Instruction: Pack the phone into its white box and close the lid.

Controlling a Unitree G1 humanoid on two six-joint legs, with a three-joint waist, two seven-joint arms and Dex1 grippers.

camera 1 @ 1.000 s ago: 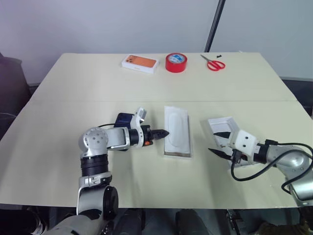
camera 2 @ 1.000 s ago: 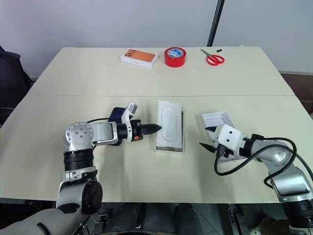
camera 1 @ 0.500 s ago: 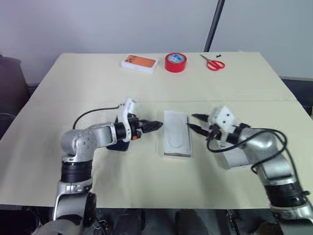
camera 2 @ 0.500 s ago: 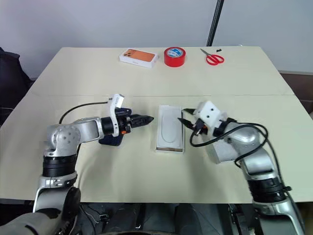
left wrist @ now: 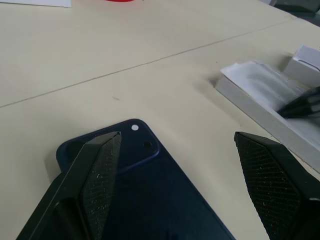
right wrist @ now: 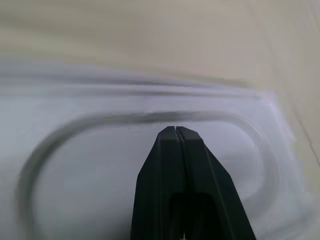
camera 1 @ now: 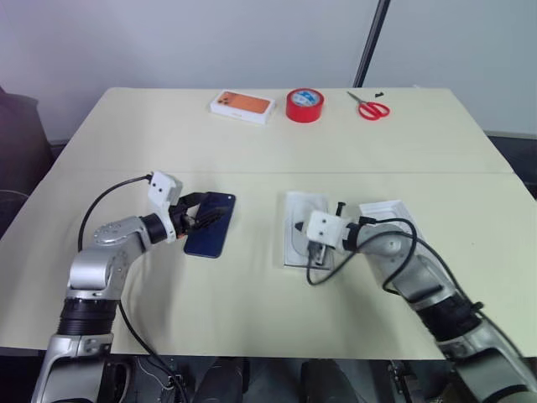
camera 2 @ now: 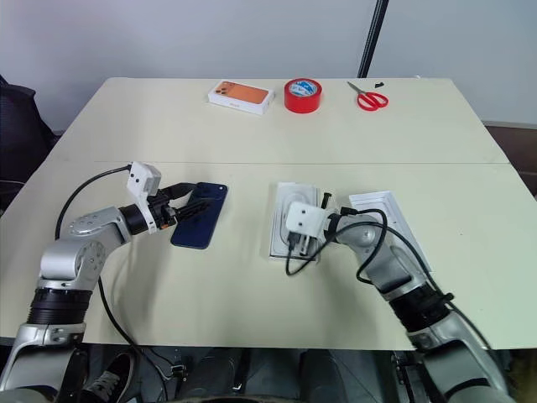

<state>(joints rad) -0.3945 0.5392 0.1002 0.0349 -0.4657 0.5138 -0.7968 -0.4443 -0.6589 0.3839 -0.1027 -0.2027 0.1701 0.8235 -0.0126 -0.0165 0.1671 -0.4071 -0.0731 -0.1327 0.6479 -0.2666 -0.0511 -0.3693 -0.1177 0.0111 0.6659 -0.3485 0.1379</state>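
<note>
Left eye view: left gripper (camera 1: 204, 217) has swung away from white box, jaws now spread wide over slim dark navy-blue phone (camera 1: 210, 235), which lies flat on beige table (camera 1: 252, 311), uncovered, left of box. Right gripper (right wrist: 175, 131) has crossed from table's right side to shallow white box (camera 1: 304, 240), fingers pinched shut, tips above flat white insert with oval hollow (right wrist: 100, 165) resting in it. All-white lid (camera 1: 388, 215) sits just right of box, open side up.
</note>
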